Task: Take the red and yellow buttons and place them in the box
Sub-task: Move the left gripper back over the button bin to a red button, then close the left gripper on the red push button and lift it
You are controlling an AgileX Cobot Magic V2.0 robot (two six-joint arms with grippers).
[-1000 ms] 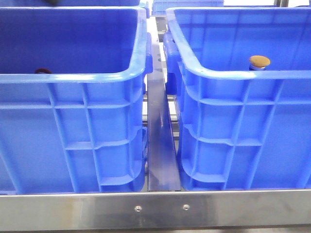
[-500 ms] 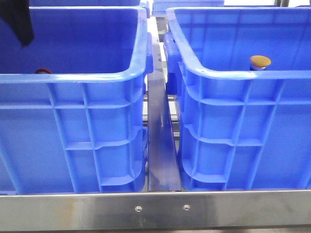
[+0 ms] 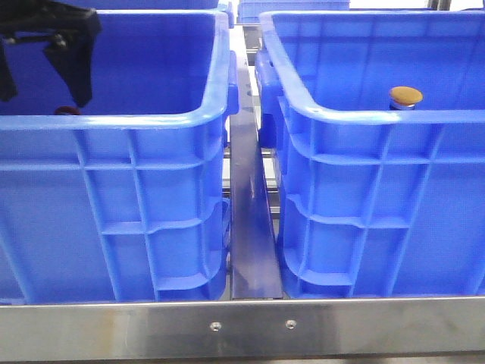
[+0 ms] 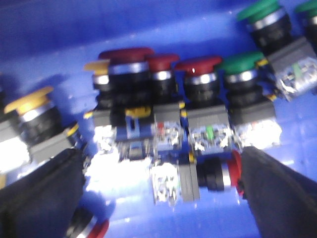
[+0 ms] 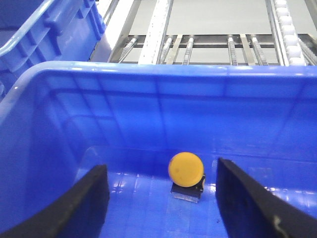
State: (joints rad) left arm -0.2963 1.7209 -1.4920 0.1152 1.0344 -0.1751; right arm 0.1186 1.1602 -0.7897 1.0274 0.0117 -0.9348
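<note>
The left crate [image 3: 114,189] holds crowded red, yellow and green buttons [image 4: 163,104] beneath the released left claw [image 3: 45,53]; the right crate [image 3: 379,189] holds one yellow button [image 5: 185,169] between the released right claw's fingers [image 5: 84,208].

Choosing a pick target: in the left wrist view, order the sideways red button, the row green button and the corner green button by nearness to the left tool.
1. sideways red button, between the fingers of the left tool.
2. row green button, just beyond one finger.
3. corner green button, farther behind.
</note>
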